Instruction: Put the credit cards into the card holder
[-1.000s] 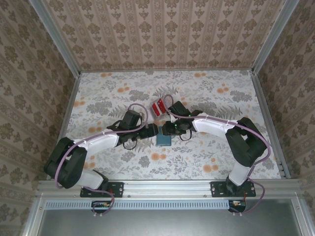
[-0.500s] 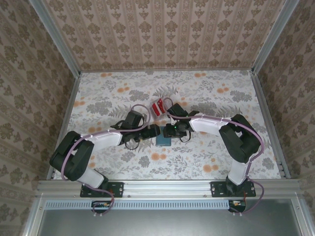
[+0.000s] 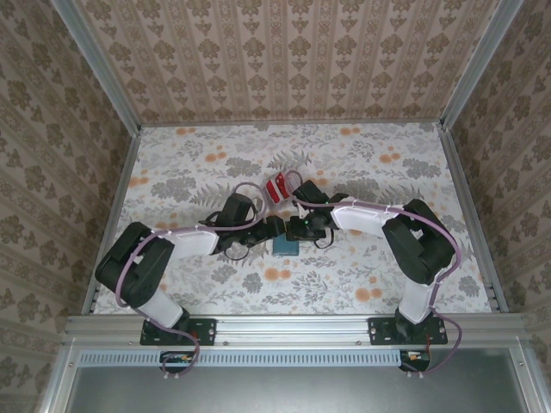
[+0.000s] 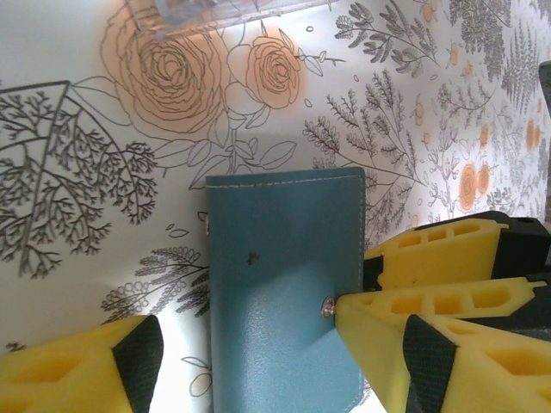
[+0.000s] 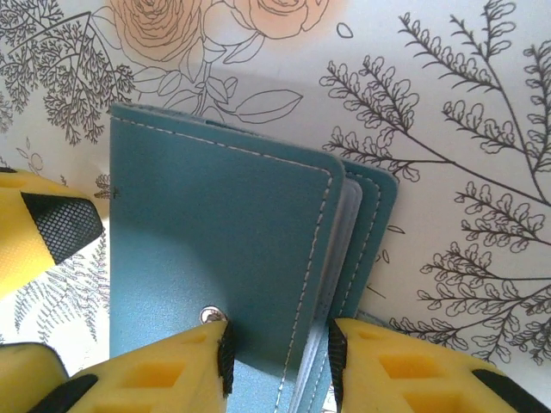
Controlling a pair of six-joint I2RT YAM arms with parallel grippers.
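The card holder [image 3: 286, 245] is a teal wallet lying folded on the floral table, between the two grippers. In the right wrist view its top cover [image 5: 224, 224] stands slightly off the lower one, with clear sleeves showing in the gap. My right gripper [image 5: 280, 354] is part open at that free edge, one pad beside the metal snap [image 5: 208, 315]. My left gripper [image 4: 250, 361] is open and straddles the card holder [image 4: 275, 284]. Its left finger stands clear of the far edge. The red credit cards [image 3: 277, 187] lie just behind both grippers [image 3: 272, 231] [image 3: 299, 230].
Wallpapered walls and metal rails [image 3: 116, 198] close the table in on three sides. The two arms meet at mid-table, with their cables looping over the red cards. Open floral tabletop [image 3: 387, 163] lies to the right and at the back.
My left arm has pushed right toward the wallet and its jaws have narrowed. The right arm shifted slightly left early on and has since held still on the wallet.
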